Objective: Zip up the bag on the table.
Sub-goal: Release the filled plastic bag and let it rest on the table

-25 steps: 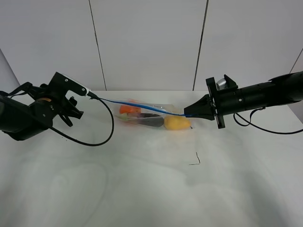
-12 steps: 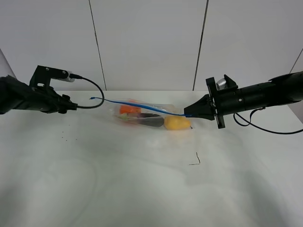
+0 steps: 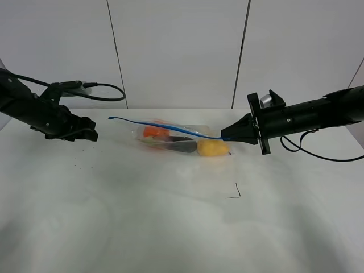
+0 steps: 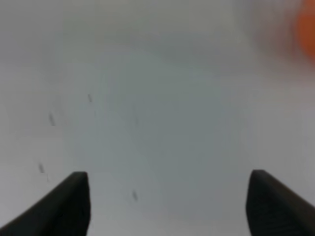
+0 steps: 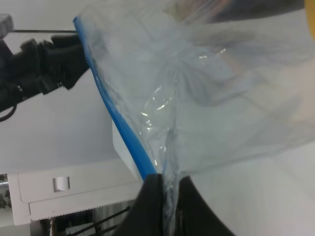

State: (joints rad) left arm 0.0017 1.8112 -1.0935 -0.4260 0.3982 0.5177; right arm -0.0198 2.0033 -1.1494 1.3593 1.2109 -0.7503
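A clear crinkly plastic zip bag (image 3: pixel 182 141) of toy produce is lying on the white table (image 3: pixel 170 227). The right end effector (image 3: pixel 225 137) is pinching one corner of the bag. The left end effector (image 3: pixel 90 135), spread and empty, is hovering well beyond the bag's opposite end. Sealing seems underway; next, the left likely needs to grip the zipper edge.

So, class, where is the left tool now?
In the exterior high view the left tool hangs open over the table at far left, apart from the bag, whose other end the right tool pinches.

Produce-filled bag (image 3: pixel 182 141) on white table (image 3: pixel 170 227)
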